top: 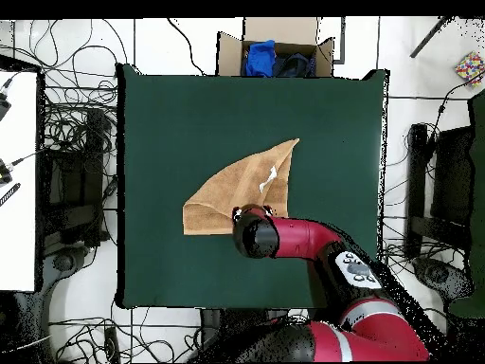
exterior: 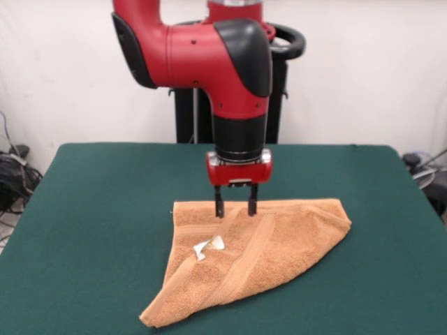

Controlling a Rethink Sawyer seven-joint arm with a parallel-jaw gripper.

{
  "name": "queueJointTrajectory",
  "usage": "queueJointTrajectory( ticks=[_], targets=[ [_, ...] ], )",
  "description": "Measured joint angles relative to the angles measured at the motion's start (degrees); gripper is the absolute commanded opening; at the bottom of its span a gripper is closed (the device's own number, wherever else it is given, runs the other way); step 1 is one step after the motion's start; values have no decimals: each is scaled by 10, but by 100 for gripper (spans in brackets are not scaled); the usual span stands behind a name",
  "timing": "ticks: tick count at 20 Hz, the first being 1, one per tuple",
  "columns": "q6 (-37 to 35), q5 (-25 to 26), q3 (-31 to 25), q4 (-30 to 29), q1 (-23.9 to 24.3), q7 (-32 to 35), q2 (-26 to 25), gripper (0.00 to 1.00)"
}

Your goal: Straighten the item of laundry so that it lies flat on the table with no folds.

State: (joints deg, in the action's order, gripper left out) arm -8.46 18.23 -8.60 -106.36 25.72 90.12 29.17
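The tabletop [exterior: 84, 209] is a wide green surface, far larger than the laundry item, so there is ample room on every side for spreading.

The arm [exterior: 230, 63] descends from above with its wrist pointing straight down. This vertical posture suits a top-down pinch on thin cloth lying on a flat surface.

The towel [exterior: 279, 244] lies near the middle of the tabletop. It is not flat: it is folded over on a diagonal into a roughly triangular shape, with one long point toward the camera in the front view and a blunt corner to one side. A woven band runs diagonally across the upper layer, which indicates that the layer has been turned across the one beneath it. The straight far edge lies directly below the wrist.

The gripper [exterior: 235, 206] stands with its two fingers fully parted, tips at or just touching the towel's far edge. No cloth is seen lifted or pinched between them, so it appears to hold nothing. The position suggests an approach to grasp that edge; the task is judged incomplete.

The care tag [exterior: 209, 246] is white and lies exposed on the upper layer, near the band.
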Motion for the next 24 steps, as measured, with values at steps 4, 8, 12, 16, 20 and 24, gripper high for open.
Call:
queueJointTrajectory(
  ticks=[4,8,12,16,20,24],
  targets=[
    [0,8,1,4,8,0,-10,100],
    [0,21,1,5,13,0,-20,100],
    [7,29,2,5,15,0,-33,100],
    [22,37,1,5,19,0,-36,100],
    [31,44,1,3,22,0,-36,100],
    [39,44,1,0,23,0,-36,100]
  ],
)
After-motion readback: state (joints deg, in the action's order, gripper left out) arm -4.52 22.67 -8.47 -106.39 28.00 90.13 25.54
